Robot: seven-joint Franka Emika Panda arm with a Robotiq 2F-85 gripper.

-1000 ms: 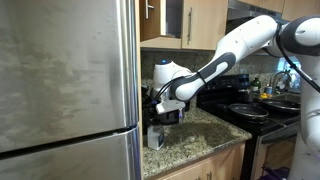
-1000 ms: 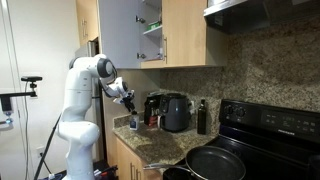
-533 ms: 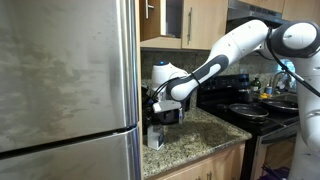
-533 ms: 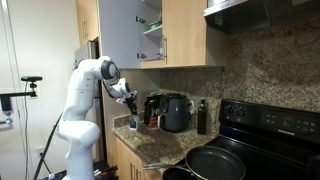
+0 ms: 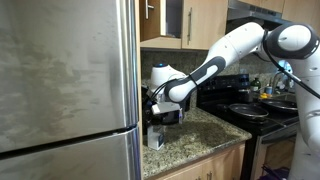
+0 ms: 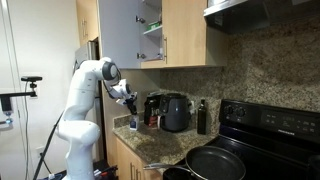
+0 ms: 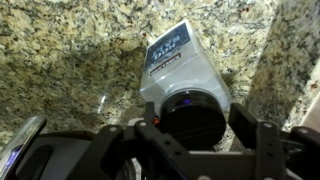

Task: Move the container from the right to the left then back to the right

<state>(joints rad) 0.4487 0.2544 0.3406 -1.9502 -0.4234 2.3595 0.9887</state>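
The container [image 7: 178, 62] is a small whitish translucent plastic jar with a blue label and a dark lid. It stands on the granite counter [image 7: 60, 60] right below my gripper. It also shows in both exterior views [image 5: 155, 137] [image 6: 134, 125], close to the fridge side of the counter. My gripper [image 7: 190, 138] hangs just above it with the jaws open on either side of the lid, and a gap shows at the right finger [image 7: 262, 135]. In the exterior views the gripper [image 5: 160, 116] [image 6: 129, 104] points down over the container.
A steel fridge [image 5: 65, 85] stands close beside the container. A black air fryer [image 6: 177, 112], a dark appliance [image 6: 152, 108] and a dark bottle [image 6: 201, 118] stand further along the counter. A black stove [image 6: 265, 135] holds pans [image 5: 248, 110]. A cabinet door [image 6: 125, 30] hangs open above.
Almost nothing. The arm has shifted very slightly above the container; the container has not moved and the jaws have begun to close.
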